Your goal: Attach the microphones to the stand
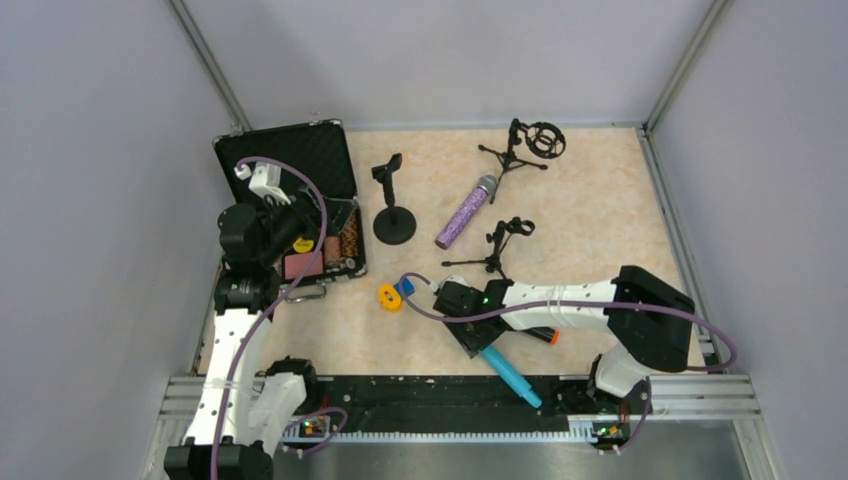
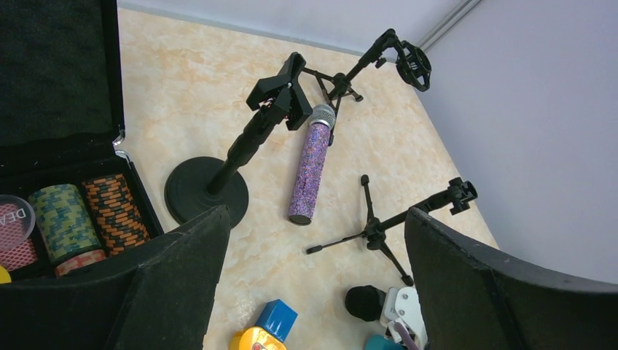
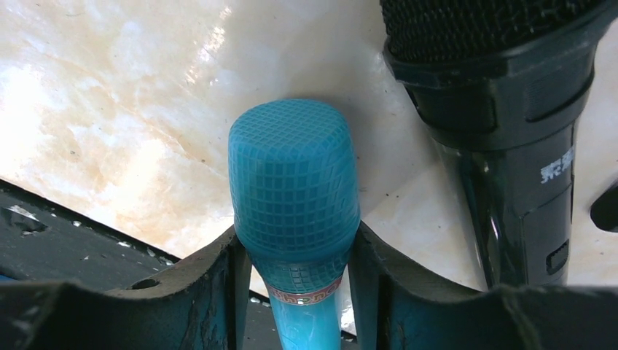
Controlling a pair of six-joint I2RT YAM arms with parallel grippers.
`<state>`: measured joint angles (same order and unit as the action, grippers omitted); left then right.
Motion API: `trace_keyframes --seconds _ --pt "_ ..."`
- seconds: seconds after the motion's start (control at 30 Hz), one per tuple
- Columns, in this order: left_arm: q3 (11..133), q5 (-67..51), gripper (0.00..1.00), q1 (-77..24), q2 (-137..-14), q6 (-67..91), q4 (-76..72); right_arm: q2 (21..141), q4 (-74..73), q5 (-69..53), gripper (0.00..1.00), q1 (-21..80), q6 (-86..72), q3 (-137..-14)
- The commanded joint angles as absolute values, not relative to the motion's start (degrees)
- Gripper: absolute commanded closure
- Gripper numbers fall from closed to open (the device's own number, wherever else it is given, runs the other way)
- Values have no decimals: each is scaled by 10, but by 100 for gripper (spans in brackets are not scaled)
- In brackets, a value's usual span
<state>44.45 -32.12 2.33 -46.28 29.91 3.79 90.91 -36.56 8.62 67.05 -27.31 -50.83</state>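
From above, the black mic (image 1: 548,336) is mostly buried under the right arm — only its orange end pokes out. The right gripper (image 3: 295,251) is pinched on the light-blue mic (image 3: 294,175) just below the head, down at the table's near edge. The left gripper (image 2: 317,219) gapes wide, holding nothing. The purple mic (image 1: 465,212) lies beside the round-base stand (image 1: 394,222) — marbled beige table (image 1: 600,200), plain grey walls (image 1: 420,60).

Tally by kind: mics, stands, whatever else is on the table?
Mics: 3 (blue mic, purple mic, black mic)
Stands: 3 (round-base stand, far tripod, near tripod)
Case: 1
Orange-blue object: 1
Total: 8
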Motion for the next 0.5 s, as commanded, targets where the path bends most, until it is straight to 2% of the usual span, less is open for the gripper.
trace_keyframes --seconds 0.0,0.23,0.47 --pt "443 -322 7 27 -454 297 6 930 -344 80 98 679 -259 -532" --pt "442 -323 7 27 -458 297 8 922 -329 62 100 679 -237 -556" --pt "442 -318 7 27 -451 294 7 864 -280 53 100 679 -220 -574"
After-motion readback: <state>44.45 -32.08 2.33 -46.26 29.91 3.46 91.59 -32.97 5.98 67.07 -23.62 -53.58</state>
